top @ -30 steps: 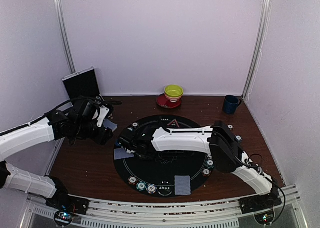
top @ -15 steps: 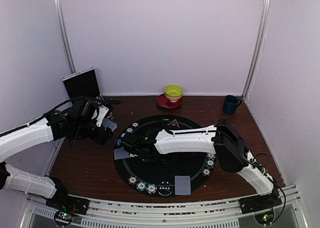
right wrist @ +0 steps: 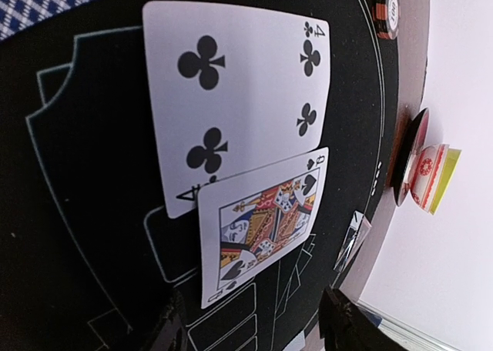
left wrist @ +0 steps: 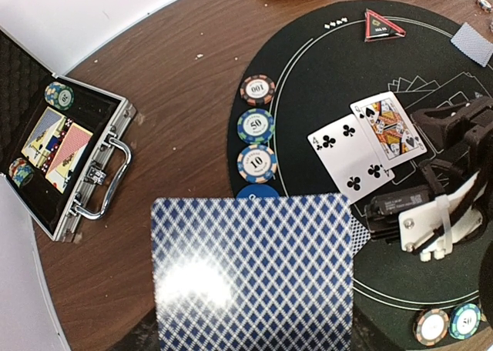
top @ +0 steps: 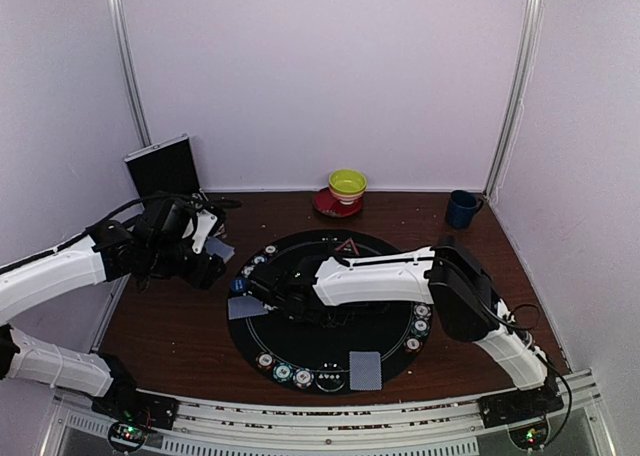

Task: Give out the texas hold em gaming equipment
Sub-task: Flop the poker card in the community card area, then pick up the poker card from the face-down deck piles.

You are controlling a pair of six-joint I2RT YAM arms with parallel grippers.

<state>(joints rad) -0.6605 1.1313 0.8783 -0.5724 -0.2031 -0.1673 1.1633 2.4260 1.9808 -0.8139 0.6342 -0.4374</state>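
Two white-faced cards lie face up on the round black mat (left wrist: 323,66): a four of clubs (right wrist: 231,97) and a queen of spades (right wrist: 262,220), the queen overlapping one corner of the four. Along the mat's left rim three striped chips are set in a row, a 100 chip (left wrist: 257,89), a 50 chip (left wrist: 255,125) and a 10 chip (left wrist: 256,163). A blue disc (left wrist: 258,189) lies just past the last of them, partly covered in the left wrist view. That cover is a deck of blue-backed cards (left wrist: 254,274) with a diamond pattern, held off the table and pinched by the left gripper (top: 212,251), whose fingers are hidden behind it. The right gripper (right wrist: 254,324) is poised just beside the two face-up cards, fingers spread and nothing between them. A face-down card (top: 245,307) is seen at the mat's left edge, and a second face-down card (top: 365,368) near its front edge. An open metal case (left wrist: 77,166) holding chips and cards is placed on the brown table (left wrist: 177,97), left of the mat.

Compared with a second earlier, the right gripper is shifted slightly toward the mat's middle and its elbow farther right. The left arm and its deck are unchanged.
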